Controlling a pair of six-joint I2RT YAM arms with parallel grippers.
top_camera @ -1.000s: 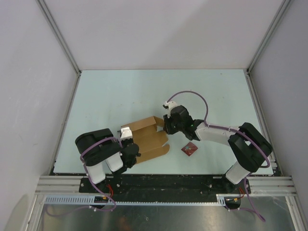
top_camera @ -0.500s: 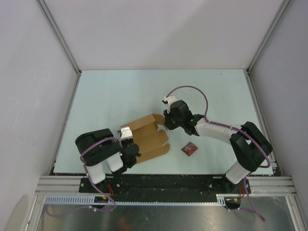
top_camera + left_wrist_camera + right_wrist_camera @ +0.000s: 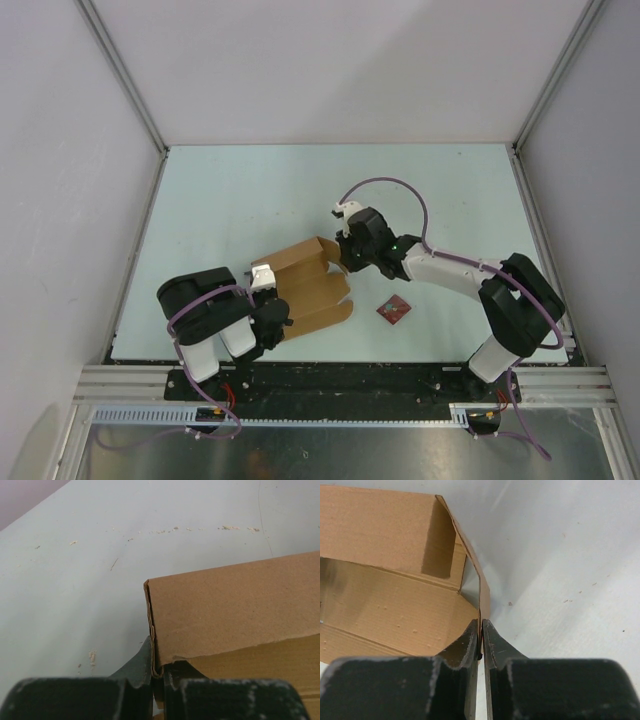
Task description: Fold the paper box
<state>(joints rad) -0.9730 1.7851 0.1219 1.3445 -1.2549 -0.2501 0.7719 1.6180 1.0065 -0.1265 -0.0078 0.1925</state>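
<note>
Since a second ago the right end effector (image 3: 481,630) has crept toward 9 o'clock, pinching the raised end flap of the paper box (image 3: 305,285). The left end effector (image 3: 157,672) pinches the opposite wall. The box sits toward 7 o'clock on the counter (image 3: 250,190), long axis 8-to-2. The flap probably folds in toward 8 o'clock.

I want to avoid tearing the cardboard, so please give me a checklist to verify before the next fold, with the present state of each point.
1. Grip of the left gripper on the paper box, at its wall edge: ok, shut on it.
2. Grip of the right gripper on the box's right flap: ok, shut on it.
3. Far wall raised: ok.
4. The small red square lies apart from the box: ok.
5. Cardboard untorn under the pads: cannot tell.
6. Tabs locked: cannot tell.
</note>
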